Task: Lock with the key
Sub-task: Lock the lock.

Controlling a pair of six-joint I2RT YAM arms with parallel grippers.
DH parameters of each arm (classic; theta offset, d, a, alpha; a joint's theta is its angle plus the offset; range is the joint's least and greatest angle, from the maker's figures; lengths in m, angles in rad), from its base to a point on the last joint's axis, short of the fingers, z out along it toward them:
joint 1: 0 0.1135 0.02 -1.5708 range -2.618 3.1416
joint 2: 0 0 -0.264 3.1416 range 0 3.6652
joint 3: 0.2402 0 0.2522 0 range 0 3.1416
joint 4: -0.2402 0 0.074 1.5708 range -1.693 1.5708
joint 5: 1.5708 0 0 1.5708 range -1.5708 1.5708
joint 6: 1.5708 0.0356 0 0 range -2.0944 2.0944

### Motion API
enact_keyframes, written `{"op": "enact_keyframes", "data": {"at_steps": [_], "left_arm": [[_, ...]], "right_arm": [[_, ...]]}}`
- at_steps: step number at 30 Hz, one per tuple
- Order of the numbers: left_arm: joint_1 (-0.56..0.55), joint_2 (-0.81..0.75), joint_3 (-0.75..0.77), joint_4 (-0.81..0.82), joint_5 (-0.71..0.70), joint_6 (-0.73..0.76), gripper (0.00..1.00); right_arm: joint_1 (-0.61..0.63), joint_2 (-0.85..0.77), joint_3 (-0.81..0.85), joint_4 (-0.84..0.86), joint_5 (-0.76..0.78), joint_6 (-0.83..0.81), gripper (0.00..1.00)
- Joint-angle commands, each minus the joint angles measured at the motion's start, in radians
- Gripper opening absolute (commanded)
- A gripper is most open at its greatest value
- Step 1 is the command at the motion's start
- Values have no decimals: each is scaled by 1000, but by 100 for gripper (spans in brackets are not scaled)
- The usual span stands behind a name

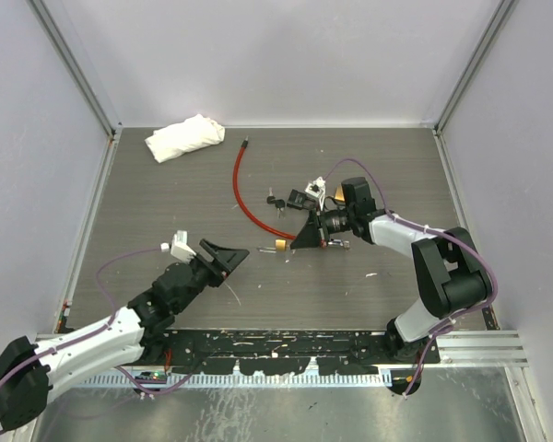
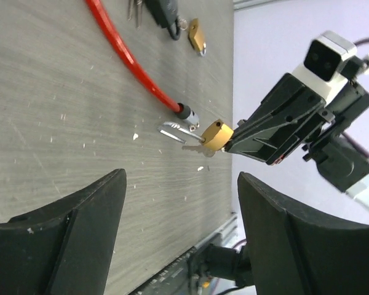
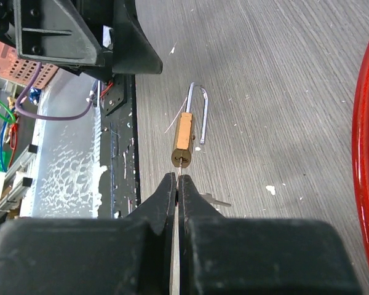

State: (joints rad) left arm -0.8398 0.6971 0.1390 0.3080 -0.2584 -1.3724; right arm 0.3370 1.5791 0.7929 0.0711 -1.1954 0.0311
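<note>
While the left gripper [image 1: 226, 256] hovers low with jaws spread wide, the right gripper [image 3: 176, 178] reaches low over the grey wood-grain table [image 1: 166, 212]. Its jaws are pressed together on what looks like a thin silver key [image 3: 180, 167] in the small brass padlock [image 3: 183, 140]. Its wrist view shows the shackle swung open, near a red cable [image 1: 244, 189].

The small rectangular brass padlock [image 3: 183, 140] is located near the middle of the worktop [image 1: 166, 203], slightly toward its near edge. Its keyway end faces the right edge. The silver U-shaped shackle [image 3: 203, 114] is open: one leg is seated in the body and the free leg stands beside it. The thin silver metal key [image 3: 180, 167] sits in the keyway, edge-on, pinched by the right gripper [image 3: 177, 179]. The body appears tilted rather than flat; this cannot be confirmed.
</note>
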Motion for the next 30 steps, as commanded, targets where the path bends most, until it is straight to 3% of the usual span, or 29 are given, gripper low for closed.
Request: {"op": "enact_keyframes", "data": {"at_steps": [1, 2, 5, 9, 10, 16, 20, 25, 30], "left_arm": [[3, -10, 28, 255, 45, 503, 75], [3, -12, 13, 302, 90, 707, 75], [5, -31, -28, 364, 227, 1041, 80], [12, -22, -37, 408, 366, 1237, 95], [21, -9, -31, 413, 396, 1251, 99], [207, 179, -57, 718, 686, 1214, 98], [256, 365, 2, 866, 926, 1190, 98], [261, 504, 36, 995, 958, 1190, 95], [260, 536, 74, 966, 951, 1200, 90]], "right_arm": [[-3, -64, 54, -39, -58, -63, 1], [-3, -71, 63, -68, -60, -89, 1], [-4, -91, 84, -139, -64, -164, 1], [-3, -110, 114, -236, -92, -251, 1], [-3, -114, 124, -271, -99, -280, 1], [-3, -120, 224, -564, -133, -530, 1], [-3, -122, 242, -635, -164, -590, 1], [-2, -122, 239, -643, -171, -602, 1], [0, -118, 238, -645, -177, -606, 1]]}}
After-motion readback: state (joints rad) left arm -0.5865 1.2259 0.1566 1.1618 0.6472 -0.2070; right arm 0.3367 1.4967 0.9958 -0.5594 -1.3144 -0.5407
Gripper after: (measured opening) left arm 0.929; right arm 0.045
